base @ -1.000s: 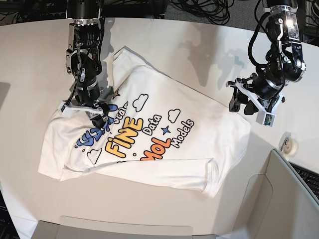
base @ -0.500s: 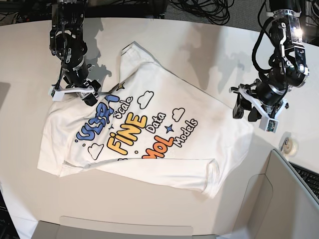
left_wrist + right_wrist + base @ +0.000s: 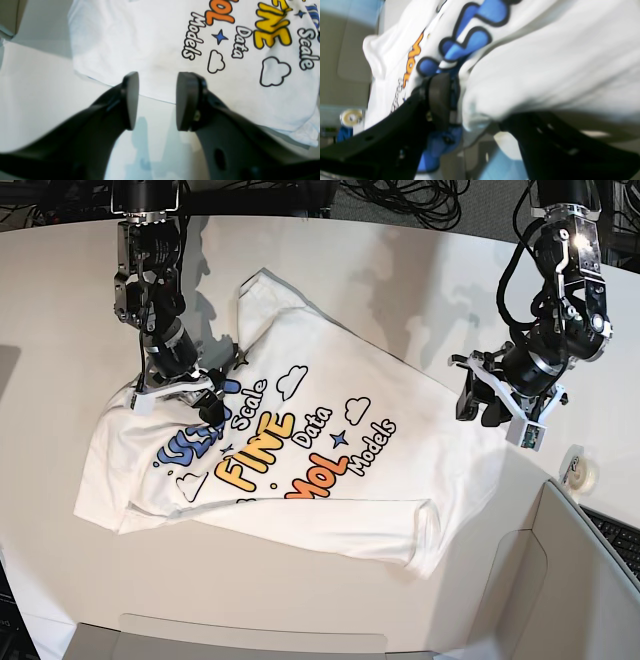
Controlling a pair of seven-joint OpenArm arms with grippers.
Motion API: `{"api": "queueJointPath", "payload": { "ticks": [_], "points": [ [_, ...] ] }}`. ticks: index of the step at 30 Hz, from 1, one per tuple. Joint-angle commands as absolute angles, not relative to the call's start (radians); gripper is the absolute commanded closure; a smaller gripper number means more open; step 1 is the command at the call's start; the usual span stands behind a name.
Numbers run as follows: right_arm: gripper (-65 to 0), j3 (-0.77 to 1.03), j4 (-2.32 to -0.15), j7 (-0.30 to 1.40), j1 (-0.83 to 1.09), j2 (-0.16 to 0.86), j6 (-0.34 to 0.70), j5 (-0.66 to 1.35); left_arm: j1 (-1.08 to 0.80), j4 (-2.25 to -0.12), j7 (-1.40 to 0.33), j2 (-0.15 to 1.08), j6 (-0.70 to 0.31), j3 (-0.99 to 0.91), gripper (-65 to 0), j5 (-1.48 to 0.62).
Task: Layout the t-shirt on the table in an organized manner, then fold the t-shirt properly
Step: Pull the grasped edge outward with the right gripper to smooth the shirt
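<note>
Off-white and wide, the table [image 3: 60, 300] fills the base view, cables bunched beyond its far edge and a grey-beige panel [image 3: 560, 580] at the near right. Spread across the middle lies the t-shirt [image 3: 400, 470], print side up, skewed on a diagonal with its hem toward the right and its collar end toward the left.

And there's movement on the left of the base view! The right gripper [image 3: 180, 392], which half a second ago hung clear of the cloth at the far-left edge, has come back down onto the shirt by the blue lettering. Its wrist camera shows a bunch of white fabric and blue print between its fingers [image 3: 438, 100], but they are still apart, the t-shirt loose between them, a ridge of cloth rising beside it.

Over on the right, the left gripper [image 3: 156, 100] has slid in from the bare table toward the shirt's hem [image 3: 155, 98]. Its wrist view shows the two pads parted, straddling the edge line with nothing between them yet: released, poised over the hem.

What does it mean? The layout step is under way, I'd judge; one arm at the collar side, the other lining up on the hem. The shirt is not square yet, and its near sleeve [image 3: 425, 535] sits doubled under.
</note>
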State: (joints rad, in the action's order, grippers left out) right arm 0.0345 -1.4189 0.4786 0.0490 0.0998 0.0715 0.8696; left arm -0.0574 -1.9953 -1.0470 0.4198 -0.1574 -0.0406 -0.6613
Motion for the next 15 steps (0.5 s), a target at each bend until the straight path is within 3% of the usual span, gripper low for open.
{"api": "queueJointPath", "payload": {
  "ticks": [1, 4, 7, 15],
  "points": [
    [-21.6, 0.031, -1.412, 0.526, 0.071, 0.097, 0.061, 0.900, -0.039, -1.989, -1.032, 0.433, -0.159, -0.024, -14.1, -0.668],
    [-10.4, 0.031, -1.412, 0.536, 0.084, 0.097, 0.079, 0.900, 0.031, -1.903, -1.029, 0.429, -0.159, 0.028, -3.3, -0.668],
    [-1.7, 0.039, -1.412, 0.596, 0.087, 0.097, 0.082, 0.900, 0.113, -1.765, -0.975, 0.427, -0.159, 0.097, -1.2, -0.668],
    [-0.9, 0.041, -1.544, 0.707, 0.139, 0.168, 0.082, 0.900, 0.302, -1.257, -0.783, 0.343, -0.154, 0.252, -5.4, -0.565]
  ]
}}
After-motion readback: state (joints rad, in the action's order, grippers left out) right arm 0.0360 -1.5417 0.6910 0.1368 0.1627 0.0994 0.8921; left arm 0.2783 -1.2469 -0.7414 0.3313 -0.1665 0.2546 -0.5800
